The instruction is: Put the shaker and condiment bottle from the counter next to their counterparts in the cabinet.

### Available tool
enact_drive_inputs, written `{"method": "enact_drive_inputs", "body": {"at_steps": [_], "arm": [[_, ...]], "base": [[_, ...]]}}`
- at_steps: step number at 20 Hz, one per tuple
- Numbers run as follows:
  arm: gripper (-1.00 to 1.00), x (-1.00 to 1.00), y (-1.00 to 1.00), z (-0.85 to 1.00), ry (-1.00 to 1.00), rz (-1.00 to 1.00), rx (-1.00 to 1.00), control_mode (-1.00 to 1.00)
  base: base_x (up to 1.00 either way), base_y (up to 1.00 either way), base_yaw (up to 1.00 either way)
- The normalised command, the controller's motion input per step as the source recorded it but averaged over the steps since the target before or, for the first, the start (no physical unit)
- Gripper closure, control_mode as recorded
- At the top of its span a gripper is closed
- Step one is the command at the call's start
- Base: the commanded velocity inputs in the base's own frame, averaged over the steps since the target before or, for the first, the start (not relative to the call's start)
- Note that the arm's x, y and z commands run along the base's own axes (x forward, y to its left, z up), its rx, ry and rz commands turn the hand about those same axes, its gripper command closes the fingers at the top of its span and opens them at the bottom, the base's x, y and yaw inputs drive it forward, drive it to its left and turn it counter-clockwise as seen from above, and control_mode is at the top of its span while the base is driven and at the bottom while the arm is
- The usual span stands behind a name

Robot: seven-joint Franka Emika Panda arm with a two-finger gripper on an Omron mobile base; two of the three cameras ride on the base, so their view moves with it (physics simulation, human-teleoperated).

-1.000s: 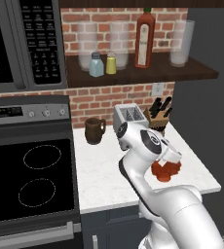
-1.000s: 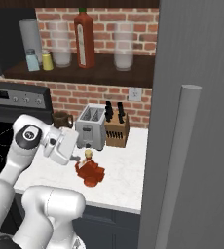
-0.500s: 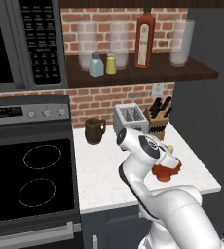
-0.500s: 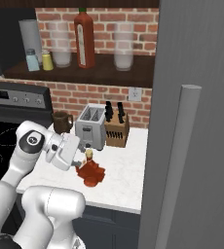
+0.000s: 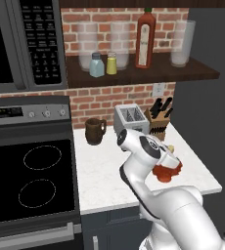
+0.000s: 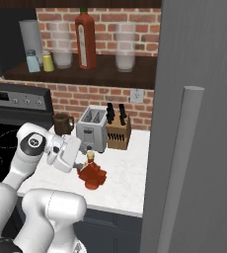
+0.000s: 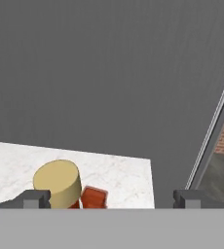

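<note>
The bottle [image 6: 92,175] stands on the counter [image 6: 128,173] toward its right front corner, its tan stopper [image 7: 58,183] rising between the wide-open, empty jaws of the gripper [image 7: 109,198], apparently lined up for a grasp. The yellow shaker [image 5: 111,63] already sits on the cabinet [image 5: 148,74] beside the blue one [image 5: 97,65]. A grey panel [image 6: 197,123] crowds the counter's right edge, leaving open room only leftward and up.

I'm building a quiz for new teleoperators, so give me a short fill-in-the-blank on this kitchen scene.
1. The yellow shaker stands on the shelf board right beside the pale ____ shaker.
2. The squat dark-red bottle sits on the ____.
3. The gripper near that bottle has its jaws ____.
4. The toaster stands between the knife block and the brown ____.

Missing words: blue; counter; open; mug
</note>
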Motion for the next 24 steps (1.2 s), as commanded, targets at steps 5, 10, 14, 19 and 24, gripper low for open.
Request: {"method": "enact_drive_inputs", "body": {"at_steps": [5,10,14,19,24], "arm": [[-1.0,0.26,0.0,0.0,0.0,0.03,0.0,-1.0],[-1.0,0.08,0.01,0.0,0.0,0.01,0.0,-1.0],[-1.0,0.0,0.0,0.0,0.0,0.0,0.0,-1.0],[-1.0,0.0,0.0,0.0,0.0,0.0,0.0,-1.0],[-1.0,0.0,0.0,0.0,0.0,0.0,0.0,-1.0]], "base": [[0.0,0.0,0.0],[0.0,0.0,0.0],[0.0,0.0,0.0],[0.0,0.0,0.0],[0.0,0.0,0.0]]}}
